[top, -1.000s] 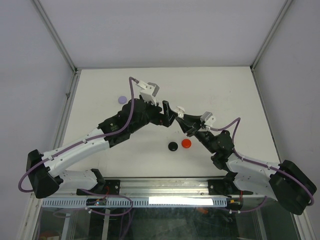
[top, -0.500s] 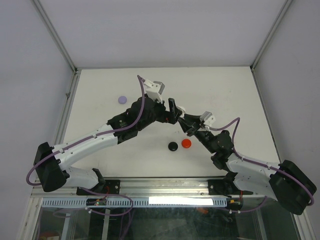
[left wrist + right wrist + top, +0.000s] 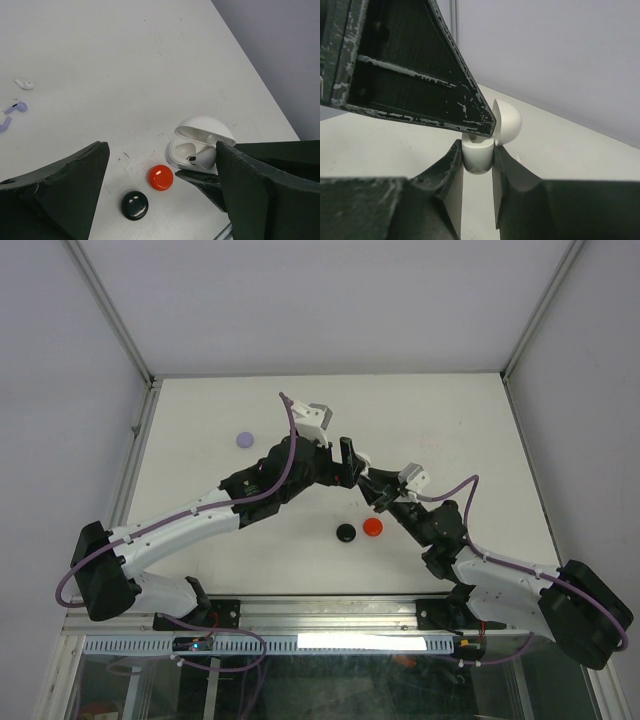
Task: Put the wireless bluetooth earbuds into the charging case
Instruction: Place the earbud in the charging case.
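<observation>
A white table (image 3: pixel 450 420) carries two arms meeting at its middle. The left gripper (image 3: pixel 162 148) hangs spread wide and empty just by the open white charging case (image 3: pixel 199 142), which the right gripper (image 3: pixel 477 150) clamps. One earbud (image 3: pixel 199 159) lies inside. A red puck (image 3: pixel 160 177) and a black puck (image 3: pixel 134 205) sit near. A loose white earbud (image 3: pixel 24 84) and a lavender earbud (image 3: pixel 15 107) lie close together.

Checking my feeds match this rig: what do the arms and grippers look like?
Both the left arm and right arm have white link shells, black joints and a lavender cable looping alongside. A white camera housing sits at each wrist. The left gripper and right gripper have matte black, wedge-shaped fingers, scuffed with pale scratches.
</observation>
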Controlling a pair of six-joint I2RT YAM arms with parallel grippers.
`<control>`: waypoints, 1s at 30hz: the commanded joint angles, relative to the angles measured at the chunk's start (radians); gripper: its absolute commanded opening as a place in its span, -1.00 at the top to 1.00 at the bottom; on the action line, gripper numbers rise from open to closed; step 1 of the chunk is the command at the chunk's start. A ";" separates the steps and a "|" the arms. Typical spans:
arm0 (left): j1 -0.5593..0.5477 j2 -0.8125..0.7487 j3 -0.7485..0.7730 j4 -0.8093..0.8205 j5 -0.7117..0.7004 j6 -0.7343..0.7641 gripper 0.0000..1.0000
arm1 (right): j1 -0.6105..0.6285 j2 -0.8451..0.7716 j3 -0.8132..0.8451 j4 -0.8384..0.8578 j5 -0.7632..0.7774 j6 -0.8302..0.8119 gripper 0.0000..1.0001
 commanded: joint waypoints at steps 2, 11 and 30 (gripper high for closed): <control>-0.009 -0.038 0.016 0.015 -0.046 -0.002 -0.76 | 0.000 -0.025 0.040 0.047 0.039 -0.029 1.00; -0.009 -0.086 -0.021 -0.013 -0.040 -0.002 -0.76 | 0.000 -0.032 0.038 0.047 0.057 -0.041 1.00; 0.018 -0.105 -0.036 -0.046 -0.077 -0.010 -0.78 | -0.001 -0.042 0.039 0.043 0.048 -0.032 1.00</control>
